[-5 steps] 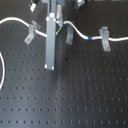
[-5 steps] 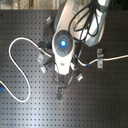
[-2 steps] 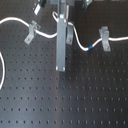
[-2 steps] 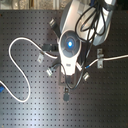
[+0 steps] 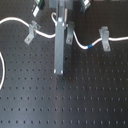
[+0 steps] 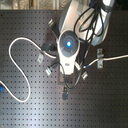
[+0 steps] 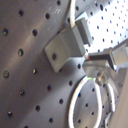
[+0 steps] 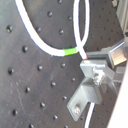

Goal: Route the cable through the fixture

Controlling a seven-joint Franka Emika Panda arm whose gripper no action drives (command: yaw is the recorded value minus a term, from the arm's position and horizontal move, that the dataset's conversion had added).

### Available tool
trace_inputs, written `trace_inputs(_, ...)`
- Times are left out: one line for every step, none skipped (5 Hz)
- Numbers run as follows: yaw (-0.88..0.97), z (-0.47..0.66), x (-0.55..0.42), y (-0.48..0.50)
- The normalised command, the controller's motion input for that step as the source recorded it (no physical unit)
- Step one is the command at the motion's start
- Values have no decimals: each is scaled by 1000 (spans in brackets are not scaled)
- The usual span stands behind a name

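second wrist view: tool (image 8: pixel 95 67) grips the white cable (image 8: pixel 40 40) beside its green mark (image 8: pixel 70 51). a grey fixture (image 8: pixel 85 97) stands on the perforated desk (image 8: pixel 30 90).

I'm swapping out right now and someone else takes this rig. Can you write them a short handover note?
Gripper: shut on the cable near its green mark, as the second wrist view shows.
Cable: white, lying across the perforated board. In the first exterior view it passes the left clip and the right clip, blue band just short of the right clip.
Done: cable grasped and held beside the grey bracket.
Left: whether the cable is seated in that bracket cannot be told; check, then finish routing.
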Motion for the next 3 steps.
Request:
trace_inputs(0, 99, -198, 40)
trace_inputs(51, -43, -264, 16)
trace_inputs(86, 2, -156, 12)
